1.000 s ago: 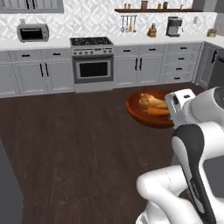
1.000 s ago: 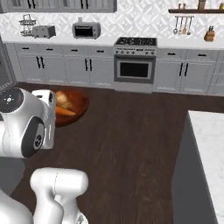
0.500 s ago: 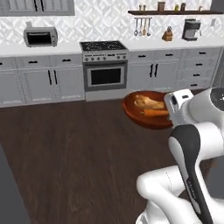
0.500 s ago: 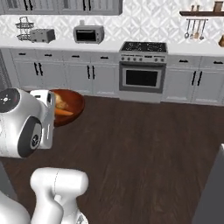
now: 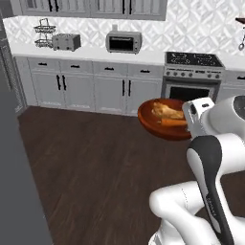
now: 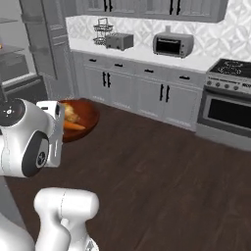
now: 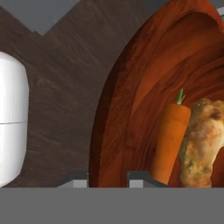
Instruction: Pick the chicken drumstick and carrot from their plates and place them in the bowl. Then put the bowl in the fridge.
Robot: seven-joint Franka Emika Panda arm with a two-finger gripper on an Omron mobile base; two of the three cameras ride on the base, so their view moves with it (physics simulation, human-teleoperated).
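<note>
1. Swinging leftward with the base, both base views now show the toaster (image 5: pixel 66 42) and microwave (image 5: pixel 123 42); the stove (image 5: pixel 193 59) has slid right.
2. The bowl (image 5: pixel 158 125) hangs above the dark floor (image 5: pixel 91 158), its rim pinched by the end effector (image 7: pixel 107 177).
3. Inside lie the carrot (image 7: pixel 172 143) and the chicken drumstick (image 7: pixel 201 144), touching.
4. The fridge (image 6: pixel 22 54) stands open at left in the right base view.

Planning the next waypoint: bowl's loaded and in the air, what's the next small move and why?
Probably keep the bowl level and carry it left toward the open fridge. The carrot and chicken drumstick already lie in it, the hand grips its rim, and the shelves stand left of the bowl.
</note>
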